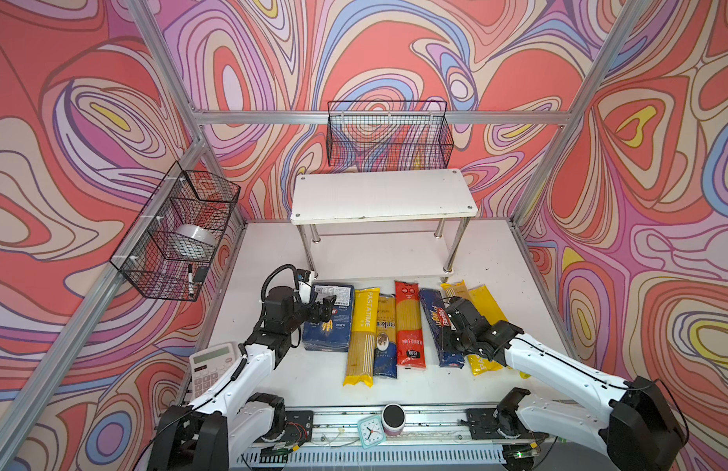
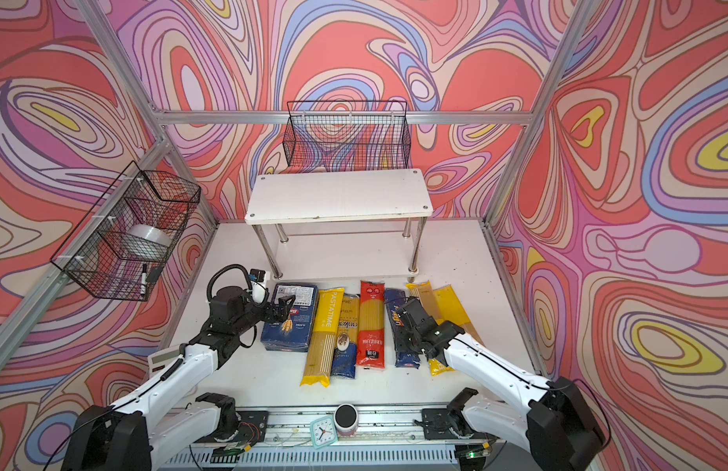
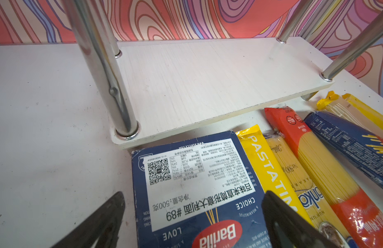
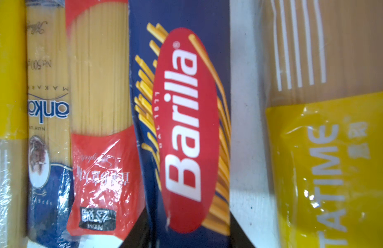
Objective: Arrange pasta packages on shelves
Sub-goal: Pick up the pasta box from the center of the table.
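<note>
white surface (image 1: 313, 387) is closed in by swirl-patterned walls; at its near edge a teal clock (image 1: 370, 432) and a dark-topped cup (image 1: 393, 419) are set, with a calculator (image 1: 213, 365) beside the left arm (image 1: 248, 363). just beyond, the pasta packages are laid side by side, their long axes running away toward the rack. the slim blue barilla box (image 4: 186, 128) is straddled by the right jaws, carried by the right arm (image 1: 550, 359), the nearer one; these jaws are set narrow across the box's width, at its long edges, and whether it is gripped yet cannot be told. the wide blue barilla box (image 3: 197, 193) is hovered over by the left jaws, which are spread wide with nothing held. between the two boxes a yellow pastatime bag (image 1: 362, 338), a dark blue bag (image 1: 385, 342) and a red bag (image 1: 409, 326) are seen; two more yellow bags (image 1: 487, 304) are laid past the slim box. farther back the white two-tier rack (image 1: 382, 195) is seen, both boards bare. a tape roll (image 1: 195, 240) and a marker (image 1: 190, 279) are kept in the left wire basket (image 1: 150, 281); nothing is seen in the back wire basket (image 1: 389, 147)
</note>
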Available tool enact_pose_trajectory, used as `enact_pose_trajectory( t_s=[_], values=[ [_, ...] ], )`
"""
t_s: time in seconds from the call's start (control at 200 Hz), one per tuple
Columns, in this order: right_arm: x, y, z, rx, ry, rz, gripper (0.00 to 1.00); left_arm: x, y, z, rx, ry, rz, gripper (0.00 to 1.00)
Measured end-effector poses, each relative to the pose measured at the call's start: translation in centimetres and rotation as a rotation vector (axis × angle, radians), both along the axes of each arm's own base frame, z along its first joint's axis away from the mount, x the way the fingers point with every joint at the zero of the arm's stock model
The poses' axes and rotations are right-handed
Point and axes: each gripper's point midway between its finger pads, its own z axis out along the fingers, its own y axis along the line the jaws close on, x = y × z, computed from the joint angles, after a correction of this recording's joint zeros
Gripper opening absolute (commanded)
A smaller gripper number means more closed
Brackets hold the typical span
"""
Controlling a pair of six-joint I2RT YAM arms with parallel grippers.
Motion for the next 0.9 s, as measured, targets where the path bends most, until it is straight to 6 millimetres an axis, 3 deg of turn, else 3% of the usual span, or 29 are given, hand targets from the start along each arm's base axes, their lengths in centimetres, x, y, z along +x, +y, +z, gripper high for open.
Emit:
enact_pose_trajectory(
  t_s=[0.17, 0.416, 0.901],
  values=[
    [-0.2, 0.8, 2.1, 0.039, -0.017, 0.046, 0.25, 0.0, 0.0, 0.0, 0.0, 0.0, 0.0, 1.0],
    [0.4, 2.9, 7.3, 0.153, -0.121, 0.138, 0.24, 0.0, 0.0, 0.1, -0.001, -0.003, -0.001, 1.0],
    [0.2, 5.1, 15.5, 0.241, -0.222, 0.301, 0.21, 0.0, 0.1, 0.3, -0.001, -0.009, 0.003, 1.0]
  ],
)
